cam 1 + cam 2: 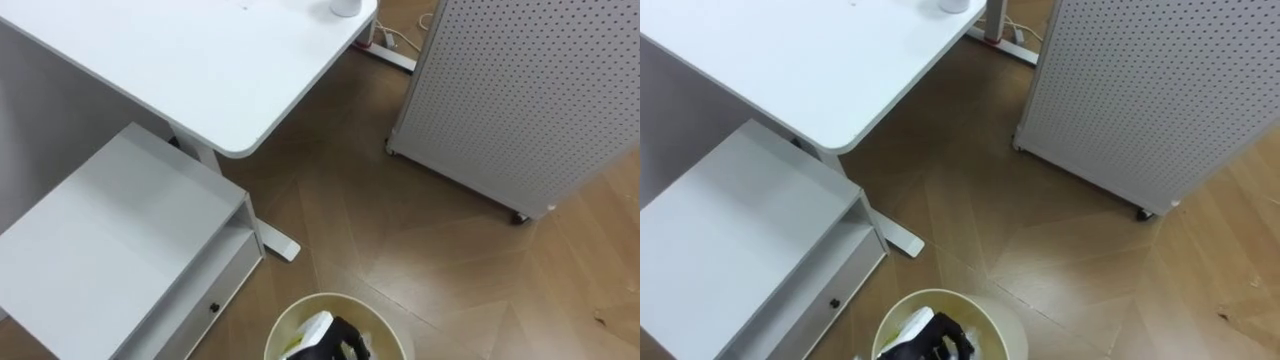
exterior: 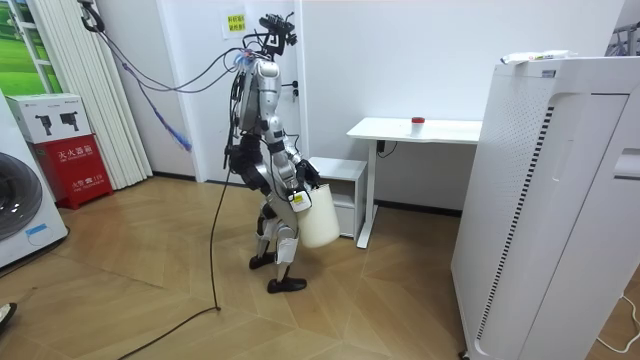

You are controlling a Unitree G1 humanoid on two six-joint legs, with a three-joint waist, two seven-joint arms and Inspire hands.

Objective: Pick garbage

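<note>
A cream round bin (image 1: 372, 318) shows at the bottom of the eye views, hanging in front of me. Over it shows my white wrist housing (image 1: 312, 328) with a yellow-green label on it. A black hand (image 1: 343, 340) reaches over the bin's near rim, fingers curled on it. In the room view this is my right hand (image 2: 305, 178), holding the bin (image 2: 320, 222) at hip height while I stand on the wooden floor facing the white desk (image 2: 415, 130).
The white desk top (image 1: 190, 60) carries a white cup (image 1: 345, 7). A low white drawer cabinet (image 1: 110, 250) stands beside the desk leg. A perforated white panel on castors (image 1: 520, 90) stands to the right, with bare wood floor between them.
</note>
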